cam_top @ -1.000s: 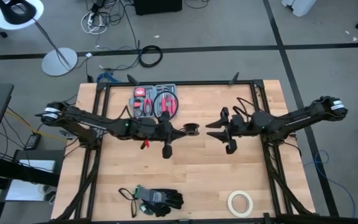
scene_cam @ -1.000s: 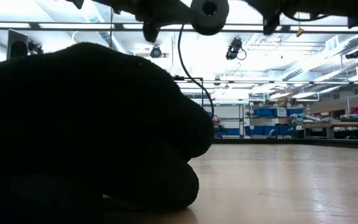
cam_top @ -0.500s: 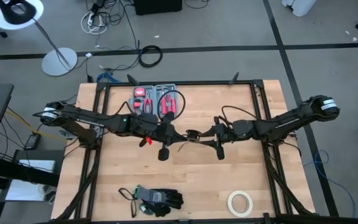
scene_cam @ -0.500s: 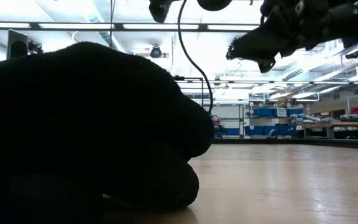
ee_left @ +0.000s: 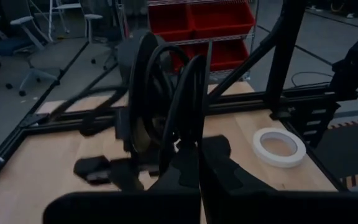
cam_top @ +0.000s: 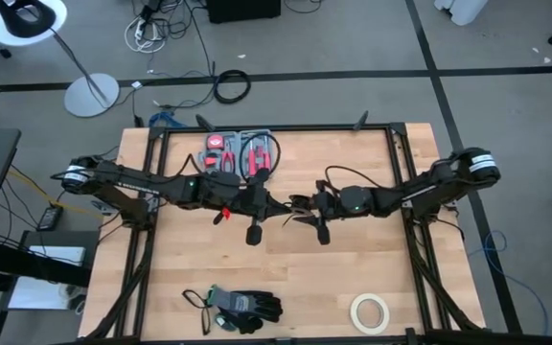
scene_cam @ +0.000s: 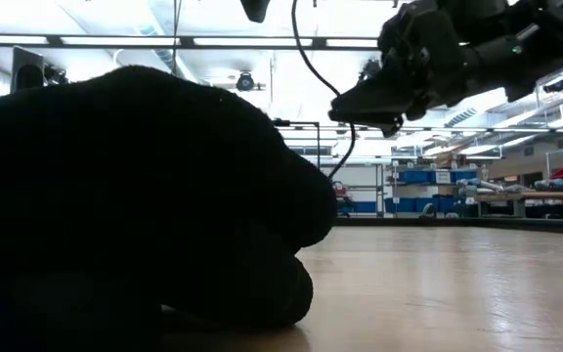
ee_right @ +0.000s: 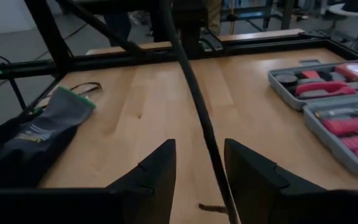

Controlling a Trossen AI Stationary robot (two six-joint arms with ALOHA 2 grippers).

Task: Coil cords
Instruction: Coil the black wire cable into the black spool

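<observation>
Two dark fingers point(ee_right: 148, 180) of the right gripper point(ee_right: 199, 177) stand apart — a thin black cord point(ee_right: 194, 106) runs between them. Beyond, the wooden table point(ee_right: 160, 99) holds black gloves point(ee_right: 23, 146) and an open grey tool case point(ee_right: 334, 106).

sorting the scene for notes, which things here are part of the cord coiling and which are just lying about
In the job:
- cord, coiled, held by left gripper
- right gripper, fingers open around the cord's tail

Lying about:
- tool case
- gloves
- tape roll
</observation>
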